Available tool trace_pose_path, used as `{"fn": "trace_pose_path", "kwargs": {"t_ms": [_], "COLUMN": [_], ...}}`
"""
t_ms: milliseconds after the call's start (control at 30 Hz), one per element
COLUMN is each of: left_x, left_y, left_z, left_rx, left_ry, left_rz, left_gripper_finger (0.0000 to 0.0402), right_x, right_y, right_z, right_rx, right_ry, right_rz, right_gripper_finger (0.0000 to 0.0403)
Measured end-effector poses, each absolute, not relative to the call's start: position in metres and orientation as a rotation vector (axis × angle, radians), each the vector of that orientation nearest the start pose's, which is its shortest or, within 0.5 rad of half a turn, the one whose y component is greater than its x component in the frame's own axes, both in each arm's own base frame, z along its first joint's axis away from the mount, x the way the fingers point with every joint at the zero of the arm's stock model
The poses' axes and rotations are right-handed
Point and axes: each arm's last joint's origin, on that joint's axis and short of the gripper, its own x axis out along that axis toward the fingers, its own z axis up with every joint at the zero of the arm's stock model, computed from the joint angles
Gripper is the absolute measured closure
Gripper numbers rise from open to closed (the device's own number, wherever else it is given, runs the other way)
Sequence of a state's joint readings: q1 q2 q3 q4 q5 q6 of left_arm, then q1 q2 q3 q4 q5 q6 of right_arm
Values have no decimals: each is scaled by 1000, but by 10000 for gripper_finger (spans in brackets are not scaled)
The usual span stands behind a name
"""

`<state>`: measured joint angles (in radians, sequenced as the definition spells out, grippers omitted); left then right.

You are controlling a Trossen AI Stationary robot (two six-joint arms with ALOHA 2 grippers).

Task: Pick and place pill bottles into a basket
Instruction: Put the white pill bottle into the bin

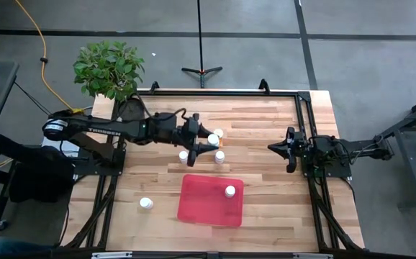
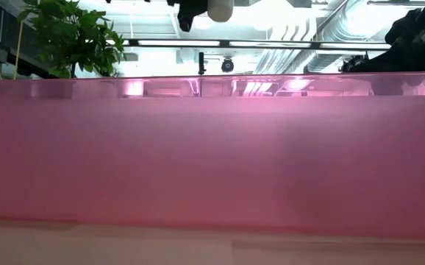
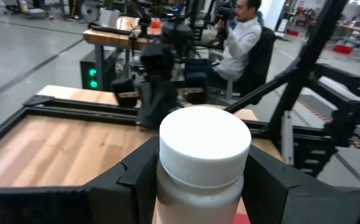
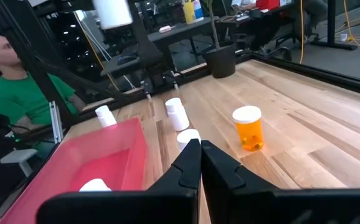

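Note:
My left gripper (image 1: 209, 141) is shut on a white pill bottle (image 3: 203, 168) above the table's middle, just beyond the far edge of the red basket (image 1: 211, 200). The held bottle also shows high up in the right wrist view (image 4: 113, 12). One white bottle (image 1: 229, 191) stands inside the basket. An amber bottle (image 4: 248, 127) and two white bottles (image 1: 183, 155) (image 1: 219, 156) stand on the table near the left gripper. Another white bottle (image 1: 146, 203) stands left of the basket. My right gripper (image 1: 288, 150) is shut and empty at the right. My left gripper pinches the white bottle's body just below its ribbed cap (image 3: 198, 186), one finger (image 3: 136, 180) on each side. The fingers come level from the table's left. The bottle stands upright in the hold, lifted clear of the table.
A potted plant (image 1: 107, 68) stands at the table's far left corner. A black frame (image 1: 305, 108) runs along the table's edges. In the low view the basket's pink wall (image 2: 212, 162) fills most of the picture. People sit in the room beyond the table.

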<state>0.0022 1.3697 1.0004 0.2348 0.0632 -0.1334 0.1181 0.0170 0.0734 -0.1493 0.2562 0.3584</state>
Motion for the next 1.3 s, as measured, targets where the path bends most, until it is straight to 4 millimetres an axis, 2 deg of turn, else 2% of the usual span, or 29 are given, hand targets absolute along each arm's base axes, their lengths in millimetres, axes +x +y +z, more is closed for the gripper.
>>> {"fn": "trace_pose_path", "kwargs": {"t_ms": [500,667,800,967,1300], "left_x": [309,306,312,326,349], "left_y": [-60,-76,-85,-90,-99], "left_z": [314,313,302,280,248], "left_rx": [-148,-142,-139,-200,-203], "left_ry": [164,166,195,268,278], "left_rz": [-210,-204,-205,-207,-233], "left_gripper_finger": [190,190,190,190,190], "right_x": [93,93,93,93,93], "right_y": [4,4,4,4,4], "right_z": [172,172,172,172,172], "right_rx": [340,333,315,317,319], "right_ry": [68,69,71,74,76], "right_rz": [-152,-150,-149,-140,-130], "right_gripper_finger": [403,403,403,403,403]}}
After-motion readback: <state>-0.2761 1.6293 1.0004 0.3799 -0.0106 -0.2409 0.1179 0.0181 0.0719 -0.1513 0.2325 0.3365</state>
